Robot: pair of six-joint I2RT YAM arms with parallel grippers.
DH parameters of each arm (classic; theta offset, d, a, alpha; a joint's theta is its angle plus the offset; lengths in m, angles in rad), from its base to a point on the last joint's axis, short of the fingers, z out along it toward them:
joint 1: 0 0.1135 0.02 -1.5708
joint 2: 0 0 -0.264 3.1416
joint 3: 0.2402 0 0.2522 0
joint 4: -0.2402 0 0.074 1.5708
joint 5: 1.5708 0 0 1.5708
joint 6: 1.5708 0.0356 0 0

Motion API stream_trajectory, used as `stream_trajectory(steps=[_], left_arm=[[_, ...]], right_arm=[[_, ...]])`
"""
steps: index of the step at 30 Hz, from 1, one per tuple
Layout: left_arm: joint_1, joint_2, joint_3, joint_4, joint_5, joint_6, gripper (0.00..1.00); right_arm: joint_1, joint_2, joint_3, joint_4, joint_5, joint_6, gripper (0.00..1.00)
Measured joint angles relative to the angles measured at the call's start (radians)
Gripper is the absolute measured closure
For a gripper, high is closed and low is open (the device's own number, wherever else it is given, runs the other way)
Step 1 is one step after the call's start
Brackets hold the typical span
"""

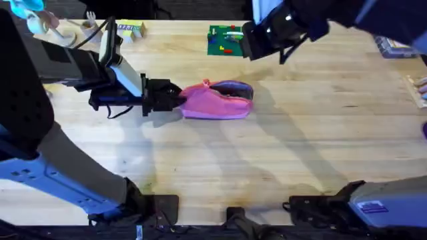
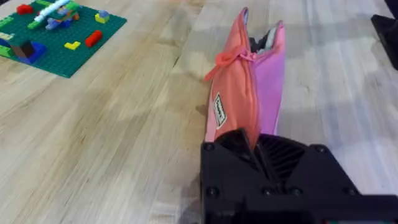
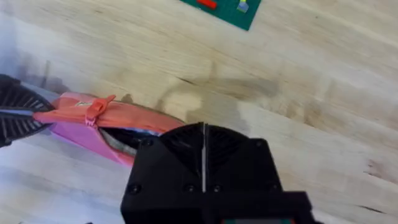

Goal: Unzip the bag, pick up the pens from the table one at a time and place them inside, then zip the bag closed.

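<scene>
Bag [image 1: 217, 101] lies partly unzipped on table [image 1: 300, 153]; left gripper [image 1: 175, 99] pinches its end; right gripper [image 3: 203, 149] raised above, fingers pressed together

**Open wood around the pouch, one end blocked**

The table [image 1: 280, 160] lies bare in front of and right of the pouch [image 1: 217, 101]. The left gripper [image 1: 175, 98] blocks its left end. The green board [image 1: 225, 40] sits well behind.

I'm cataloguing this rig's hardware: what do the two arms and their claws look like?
Both claws are black: the left claw sits on a black and white wrist trailing a thin black cable, and the right claw has ribbed, fan-shaped black finger mounts. The arm links near the bases are pale blue-grey; the right one bears a small label.
</scene>
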Motion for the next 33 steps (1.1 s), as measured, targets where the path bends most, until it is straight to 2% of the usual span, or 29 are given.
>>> stream_trajectory(steps=[2, 3, 9, 10, 18, 33], left_arm=[[0.0, 0.0, 0.0, 0.0, 0.0, 0.0, 0.958], [0.0, 0.0, 0.0, 0.0, 0.0, 0.0, 0.958], [0.0, 0.0, 0.0, 0.0, -0.002, 0.0, 0.958], [0.0, 0.0, 0.0, 0.0, -0.003, 0.0, 0.958], [0.0, 0.0, 0.0, 0.0, -0.003, 0.0, 0.958], [0.0, 0.0, 0.0, 0.0, -0.003, 0.0, 0.958]], right_arm=[[0.0, -0.02, 0.0, -0.007, 0.0, -0.004, 0.968], [0.0, -0.029, 0.0, -0.01, 0.0, -0.005, 0.932], [0.0, -0.059, 0.0, -0.016, 0.0, -0.019, 0.101], [0.0, -0.063, 0.0, -0.018, 0.0, -0.029, 0.028], [0.024, -0.086, 0.0, -0.018, 0.0, -0.06, 0.004], [0.209, -0.086, 0.0, -0.014, 0.0, -0.064, 0.004]])
